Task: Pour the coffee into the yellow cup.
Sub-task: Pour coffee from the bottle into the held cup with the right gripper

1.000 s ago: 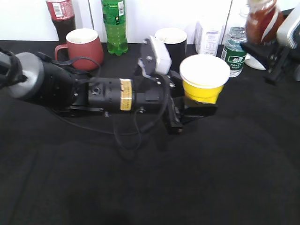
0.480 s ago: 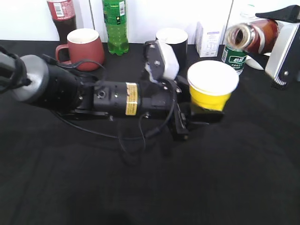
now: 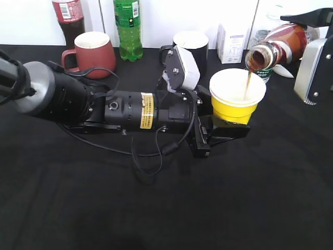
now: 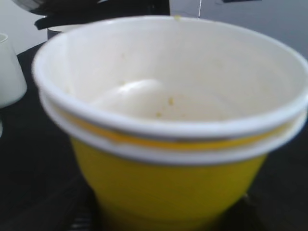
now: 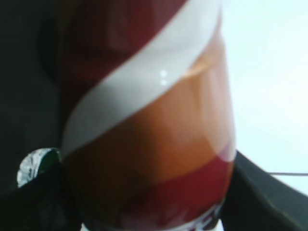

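My left gripper [image 3: 221, 127] is shut on the yellow cup [image 3: 235, 101] and holds it upright at centre right of the black table. The cup fills the left wrist view [image 4: 168, 183], its white inside showing. My right gripper [image 3: 307, 57] is shut on the coffee bottle [image 3: 278, 44], which is tipped with its open neck over the cup's far rim. A thin brown stream [image 3: 247, 86] runs from the neck into the cup. The bottle's red and white label and brown liquid fill the right wrist view [image 5: 149, 144]. The right fingertips are hidden behind the bottle.
Along the back edge stand a cola bottle [image 3: 66, 18], a dark red mug [image 3: 93, 52], a green bottle [image 3: 127, 26], a black mug [image 3: 191, 44], a white carton [image 3: 232, 41] and a green-labelled water bottle [image 3: 258, 62]. Cables [image 3: 148, 161] hang from the left arm.
The right gripper has tipped the bottle further and brought its neck down over the cup; coffee now streams into it. The left arm and cup shifted slightly right.
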